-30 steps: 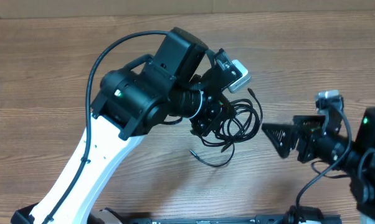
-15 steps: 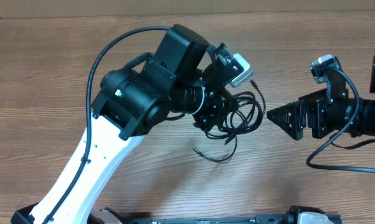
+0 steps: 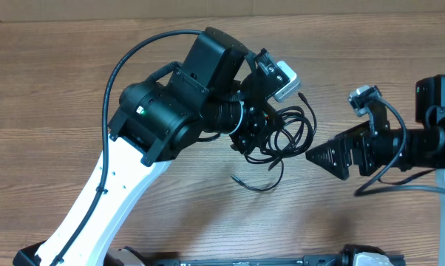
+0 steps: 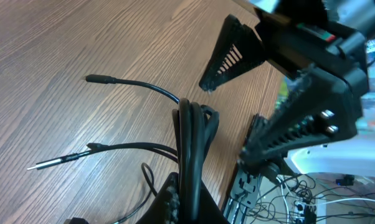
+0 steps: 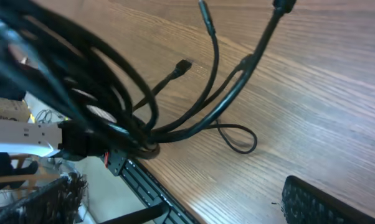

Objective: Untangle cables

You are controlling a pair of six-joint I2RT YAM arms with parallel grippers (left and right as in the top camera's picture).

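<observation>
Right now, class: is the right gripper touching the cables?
Apart. The left wrist view shows bare table between the cables and both fingertips of the open right gripper.

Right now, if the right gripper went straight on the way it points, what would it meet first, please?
Most likely the cables: the open right gripper points at the loops bunched in the shut left gripper, and its wrist view shows them at the upper left. Height is hard to judge from above.

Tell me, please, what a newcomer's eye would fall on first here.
The tangle of thin black cables at the middle of the table draws the eye, pinched in the shut left gripper. The open right gripper points at it from the opposite side, holding nothing.
</observation>
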